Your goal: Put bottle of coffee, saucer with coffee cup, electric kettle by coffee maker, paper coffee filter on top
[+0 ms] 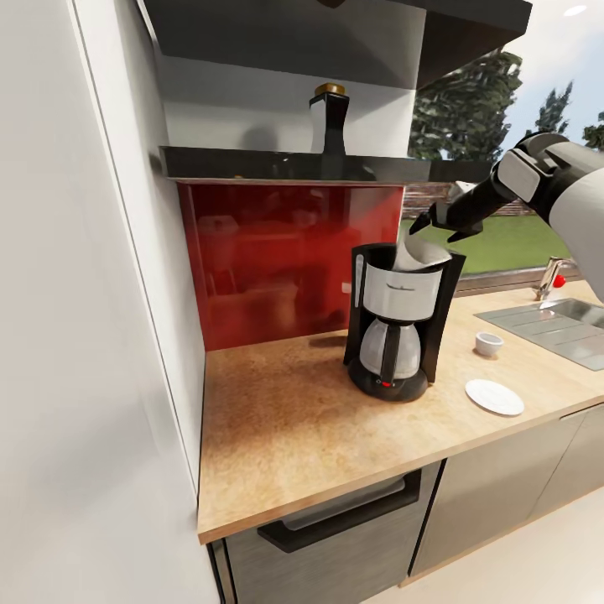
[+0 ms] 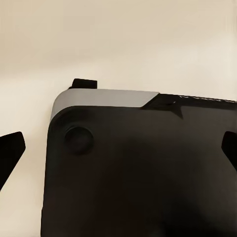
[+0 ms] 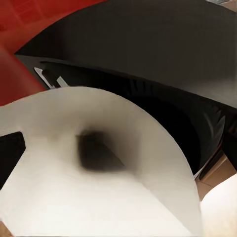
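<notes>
Right gripper [image 1: 426,220] is open above the paper coffee filter [image 1: 417,254]; the filter sits just below it, lower part already in the open top of the coffee maker [image 1: 401,323] on the bench [image 1: 285,411]. Filter step nearly done, filter released. Saucer [image 1: 494,396] lies on the bench below and outboard of the gripper, coffee cup [image 1: 488,342] apart from it, not yet stacked. Bottle of coffee [image 1: 329,120] is on the kitchen shelf [image 1: 252,161], above and beyond the gripper. Kettle unplaced. Left gripper [image 2: 118,148]: fingers spread, holding nothing.
</notes>
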